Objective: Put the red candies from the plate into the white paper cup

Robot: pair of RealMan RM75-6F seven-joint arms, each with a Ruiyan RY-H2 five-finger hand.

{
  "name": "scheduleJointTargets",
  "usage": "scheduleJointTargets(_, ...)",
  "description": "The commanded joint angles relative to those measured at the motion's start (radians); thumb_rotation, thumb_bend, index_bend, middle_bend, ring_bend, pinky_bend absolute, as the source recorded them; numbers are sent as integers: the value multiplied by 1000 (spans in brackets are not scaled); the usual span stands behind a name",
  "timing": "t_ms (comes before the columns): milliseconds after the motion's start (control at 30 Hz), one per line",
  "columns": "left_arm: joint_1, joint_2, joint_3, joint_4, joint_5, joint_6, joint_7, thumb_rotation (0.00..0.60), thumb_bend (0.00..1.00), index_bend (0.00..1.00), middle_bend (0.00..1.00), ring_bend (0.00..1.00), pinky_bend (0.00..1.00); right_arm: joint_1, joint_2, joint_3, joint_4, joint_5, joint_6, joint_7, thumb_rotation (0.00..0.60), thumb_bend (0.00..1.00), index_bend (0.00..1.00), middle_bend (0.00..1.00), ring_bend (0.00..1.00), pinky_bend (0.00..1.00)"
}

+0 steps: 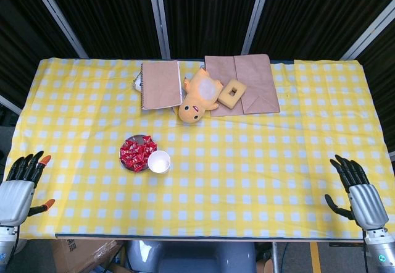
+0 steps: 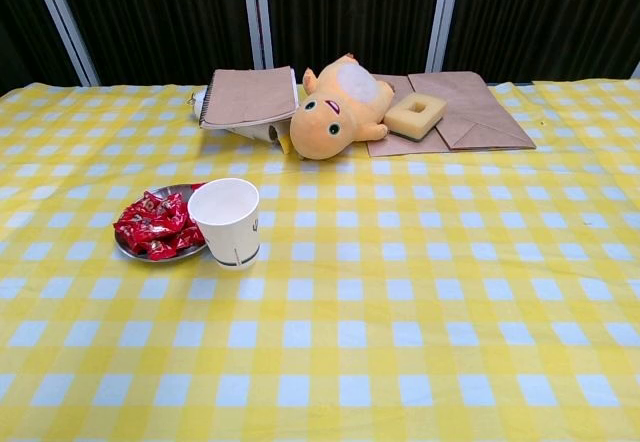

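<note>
Glossily, crinkled red candies (image 2: 155, 224) heap beside smooth white paper cup (image 2: 227, 220).

A yellow-and-white checked tablecloth (image 1: 259, 162) covers the whole tabletop. Behind its far edge hang dark pleated curtains (image 2: 350, 12) crossed by pale metal frame bars (image 2: 255, 12). A brown cardboard box (image 1: 80, 254) sits on the floor below the near left corner.

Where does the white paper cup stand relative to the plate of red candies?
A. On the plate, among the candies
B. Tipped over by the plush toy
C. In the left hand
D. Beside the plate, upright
D: the white paper cup stands upright on the cloth right beside the plate, which holds the red candies.
</note>
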Motion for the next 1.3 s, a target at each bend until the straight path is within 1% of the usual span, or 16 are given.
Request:
scheduleJointTargets(33, 0, 1, 0, -2, 0, 1, 2, 600, 100, 0, 0, 0, 0, -1, 1, -1, 0, -2, 1, 1, 600, 423, 0, 0, 0, 0)
scheduleJointTargets(333, 0, 2, 1, -3, 0, -1, 4, 600, 100, 0, 0, 0, 0, -2, 1, -2, -1, -4, 5, -2, 600, 424, 0, 0, 0, 0)
scheduleJointTargets(533, -16, 3, -6, -12, -16, -30, 19, 600, 100, 0, 0, 0, 0, -2, 2, -3, -6, -2, 1, -3, 600, 424, 0, 0, 0, 0)
scheduleJointTargets(633, -32, 2, -18, -23, -29, -50, 40, 600, 101, 0, 0, 0, 0, -2, 4, -3, -9, -1, 0, 3, 600, 424, 0, 0, 0, 0)
scheduleJointTargets(767, -69, 16, -42, -69, -78, -109, 69, 600, 100, 0, 0, 0, 0, 1, 5, -5, -9, 0, -8, 12, 600, 424, 0, 0, 0, 0)
scheduleJointTargets(867, -114, 22, -70, -101, -125, -173, 104, 600, 102, 0, 0, 0, 4, 2, 9, -6, -13, 1, -12, 20, 600, 424, 0, 0, 0, 0)
scheduleJointTargets(933, -155, 18, -94, -119, -173, -227, 148, 600, 104, 0, 0, 0, 38, 3, 11, -5, -16, 2, -14, 23, 600, 424, 0, 0, 0, 0)
scheduleJointTargets(967, -169, 15, -103, -123, -192, -244, 165, 600, 106, 0, 0, 5, 89, 4, 12, -5, -17, 2, -15, 24, 600, 423, 0, 0, 0, 0)
scheduleJointTargets(1000, -195, 5, -119, -127, -221, -272, 198, 600, 107, 0, 0, 61, 190, 4, 13, -7, -18, 2, -18, 25, 600, 424, 0, 0, 0, 0)
scheduleJointTargets(1033, -214, -3, -131, -127, -241, -289, 221, 600, 108, 0, 6, 144, 286, 5, 14, -7, -19, 2, -20, 26, 600, 423, 0, 0, 0, 0)
scheduleJointTargets(1100, -255, -30, -158, -118, -283, -316, 280, 600, 112, 0, 46, 508, 612, 5, 16, -8, -21, 4, -23, 29, 600, 424, 0, 0, 0, 0)
scheduleJointTargets(1167, -295, -59, -181, -101, -310, -334, 332, 600, 114, 0, 71, 695, 768, 5, 18, -8, -23, 5, -24, 34, 600, 424, 0, 0, 0, 0)
scheduleJointTargets(1200, -312, -73, -189, -94, -326, -347, 349, 600, 114, 1, 76, 738, 812, 5, 19, -8, -24, 6, -25, 37, 600, 424, 0, 0, 0, 0)
scheduleJointTargets(1300, -373, -115, -212, -63, -394, -399, 410, 600, 114, 3, 86, 772, 846, 5, 23, -7, -27, 7, -24, 47, 600, 423, 0, 0, 0, 0)
